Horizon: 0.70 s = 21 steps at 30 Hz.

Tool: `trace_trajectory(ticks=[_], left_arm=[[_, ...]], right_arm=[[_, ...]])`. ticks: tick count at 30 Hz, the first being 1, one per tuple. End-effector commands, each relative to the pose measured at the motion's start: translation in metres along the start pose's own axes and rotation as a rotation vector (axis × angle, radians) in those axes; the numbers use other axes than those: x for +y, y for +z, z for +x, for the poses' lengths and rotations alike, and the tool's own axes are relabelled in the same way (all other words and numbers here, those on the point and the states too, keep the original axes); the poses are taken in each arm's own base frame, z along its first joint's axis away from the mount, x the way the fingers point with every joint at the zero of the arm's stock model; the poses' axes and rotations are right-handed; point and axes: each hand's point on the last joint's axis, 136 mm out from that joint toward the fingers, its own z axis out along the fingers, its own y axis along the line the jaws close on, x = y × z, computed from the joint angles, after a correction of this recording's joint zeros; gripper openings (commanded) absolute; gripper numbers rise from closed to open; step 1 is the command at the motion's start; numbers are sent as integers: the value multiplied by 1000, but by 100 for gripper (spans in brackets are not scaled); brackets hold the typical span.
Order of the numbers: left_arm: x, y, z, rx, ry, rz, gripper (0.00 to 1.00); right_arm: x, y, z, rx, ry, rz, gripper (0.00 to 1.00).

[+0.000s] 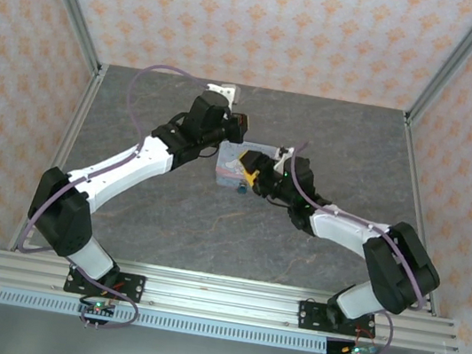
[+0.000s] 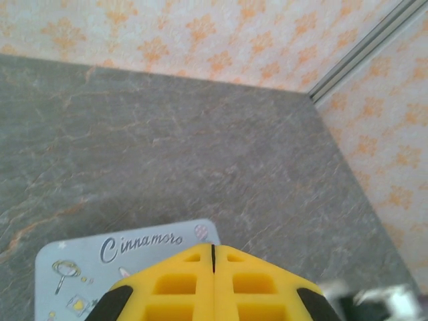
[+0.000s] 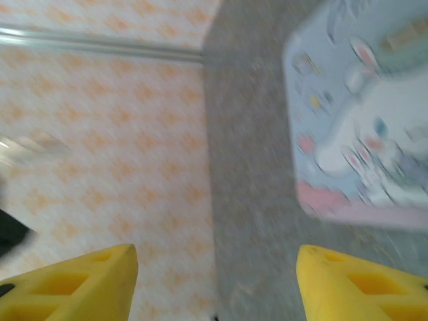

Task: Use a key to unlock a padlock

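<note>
A pastel cartoon-printed tin lies mid-table. The tiny dark teal padlock sits at the tin's near edge, small and hard to make out. My left gripper hovers over the tin's far-left part. In the left wrist view its yellow fingers are pressed together with nothing visible between them, well above the tin's lid. My right gripper is at the tin's near right side, close to the padlock. Its jaws stand apart and empty in a blurred view, the tin up to the right. The key is out of view.
The grey stone-pattern tabletop is walled by orange-patterned panels at the back and both sides, with aluminium posts in the back corners. A small white bracket sits on the left arm's wrist.
</note>
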Motion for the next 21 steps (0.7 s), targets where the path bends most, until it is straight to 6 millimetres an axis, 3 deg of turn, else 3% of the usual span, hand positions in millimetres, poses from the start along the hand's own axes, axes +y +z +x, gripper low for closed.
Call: trace_trajectory(ticks=[1, 5, 12, 21], left_arm=[[-16, -7, -31, -85, -35, 64, 0], [-14, -5, -29, -82, -51, 78, 0], [-18, -3, -26, -76, -60, 107, 0], [-19, -2, -25, -72, -97, 122, 0]], right_arm=[[23, -15, -2, -9, -47, -57, 63], [29, -26, -18, -77, -43, -64, 63], [41, -47, -67, -264, 67, -138, 63], [69, -31, -83, -266, 102, -224, 62]])
